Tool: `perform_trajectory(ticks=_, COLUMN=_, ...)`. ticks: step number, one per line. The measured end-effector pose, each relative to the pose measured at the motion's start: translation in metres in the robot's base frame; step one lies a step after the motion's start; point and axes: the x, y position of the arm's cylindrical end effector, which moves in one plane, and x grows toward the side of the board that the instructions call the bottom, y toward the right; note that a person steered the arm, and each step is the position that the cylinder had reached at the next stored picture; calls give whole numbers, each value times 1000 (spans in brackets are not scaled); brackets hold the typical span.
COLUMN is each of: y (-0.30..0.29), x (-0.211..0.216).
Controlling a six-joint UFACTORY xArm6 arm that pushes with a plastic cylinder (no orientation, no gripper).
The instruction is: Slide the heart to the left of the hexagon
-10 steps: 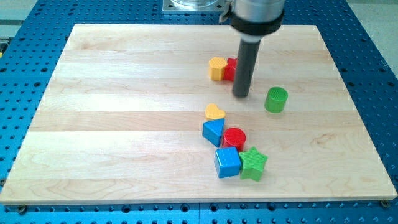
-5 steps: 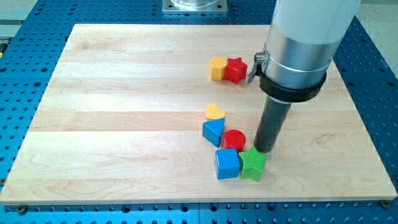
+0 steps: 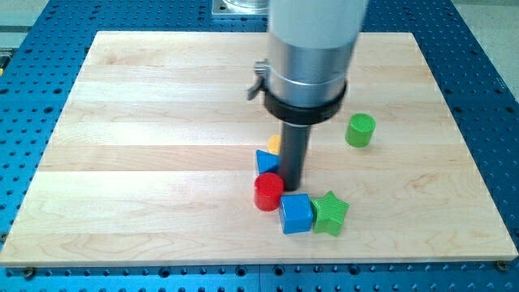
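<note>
The tip [image 3: 292,186] has been swept left, displacing the red cylinder [image 3: 268,192]; yellow heart [image 3: 275,144] mostly hidden; no fingers are fitted

Red cylinder [image 3: 268,192], blue cube [image 3: 297,214] and green star [image 3: 330,213] cluster; green cylinder [image 3: 361,130] apart.

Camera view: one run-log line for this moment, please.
my tip right of red cylinder | yellow heart mostly hidden behind rod | hexagon not visible
</note>
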Motion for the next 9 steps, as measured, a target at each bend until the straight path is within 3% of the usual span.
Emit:
perform_trajectory(ticks=2, y=-62, x=-8)
perform_trajectory(ticks=3, y=6, x=5)
perform_trajectory(ticks=5, y=25, x=-106)
perform_trajectory(ticks=6, y=19, x=-65)
perform_trajectory(ticks=8, y=-18, x=-119)
perform_trajectory(ticks=9, y=-39, x=-88)
